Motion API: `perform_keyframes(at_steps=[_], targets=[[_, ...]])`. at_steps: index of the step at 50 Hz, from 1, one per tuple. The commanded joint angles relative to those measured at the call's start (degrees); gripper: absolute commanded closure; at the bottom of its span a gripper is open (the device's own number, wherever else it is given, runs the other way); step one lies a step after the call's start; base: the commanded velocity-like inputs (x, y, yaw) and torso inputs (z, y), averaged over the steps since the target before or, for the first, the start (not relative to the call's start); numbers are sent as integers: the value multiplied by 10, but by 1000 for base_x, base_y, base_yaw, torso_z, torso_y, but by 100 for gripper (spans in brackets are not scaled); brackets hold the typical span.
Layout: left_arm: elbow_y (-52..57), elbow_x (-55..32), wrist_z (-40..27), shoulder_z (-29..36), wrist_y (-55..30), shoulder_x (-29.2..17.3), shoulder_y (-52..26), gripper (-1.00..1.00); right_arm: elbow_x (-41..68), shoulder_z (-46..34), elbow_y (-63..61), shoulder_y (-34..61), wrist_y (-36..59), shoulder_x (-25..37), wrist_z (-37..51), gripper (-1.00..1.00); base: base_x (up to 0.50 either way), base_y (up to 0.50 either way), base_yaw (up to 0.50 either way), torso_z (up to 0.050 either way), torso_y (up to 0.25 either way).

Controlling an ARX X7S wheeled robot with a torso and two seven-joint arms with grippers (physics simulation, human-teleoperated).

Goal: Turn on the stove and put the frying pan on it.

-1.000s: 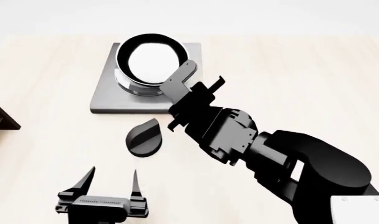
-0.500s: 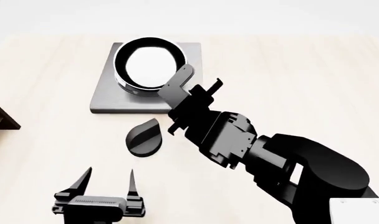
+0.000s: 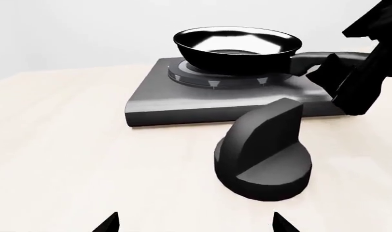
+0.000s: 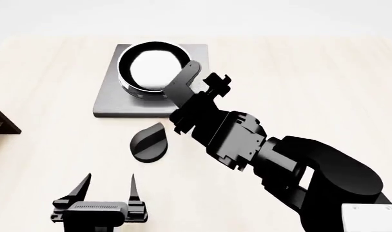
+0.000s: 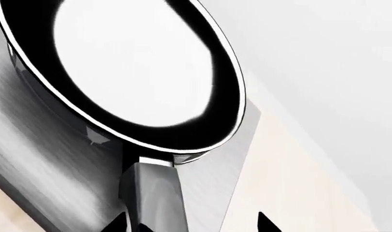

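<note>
A: Where is the pan?

B: On the stove, sitting over the burner in the far half of the plate. In the left wrist view the pan is tilted over the burner rings, its left side higher than its handle side, its glossy inside bright with reflection.

A: And the handle?

B: The handle runs from the pan toward the near right. The right gripper is at its end. In the right wrist view the handle passes between the two fingertips, which stand to either side of it.

A: Clamped on it?

B: I cannot tell. The fingers straddle the handle, but whether the pads press on it is not shown.

A: The knob?

B: The knob lies on the table just near of the stove, apart from it, its ridge pointing toward the far right.

A: The left gripper?

B: The left gripper hangs near of the knob, well short of it, fingers apart and holding nothing. Only the tips show in its own camera.
</note>
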Motion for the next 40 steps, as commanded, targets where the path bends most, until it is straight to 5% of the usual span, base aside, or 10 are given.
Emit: perform_keyframes(at_steps=[1, 12, 33, 40], targets=[[-4, 5, 12, -15, 6, 14, 0, -100, 15, 17, 8, 12, -11, -11, -20, -100, 0, 0, 0, 0, 0], [-3, 3, 13, -14, 6, 12, -1, -100, 131, 18, 14, 35, -14, -11, -111, -100, 0, 0, 0, 0, 0], [0, 2, 11, -11, 5, 10, -1, -100, 183, 22, 11, 69, -39, -9, -129, -100, 0, 0, 0, 0, 0], [5, 5, 8, -9, 1, 9, -1, -100, 193, 33, -78, 74, -39, 41, -97, -100, 0, 0, 0, 0, 0]])
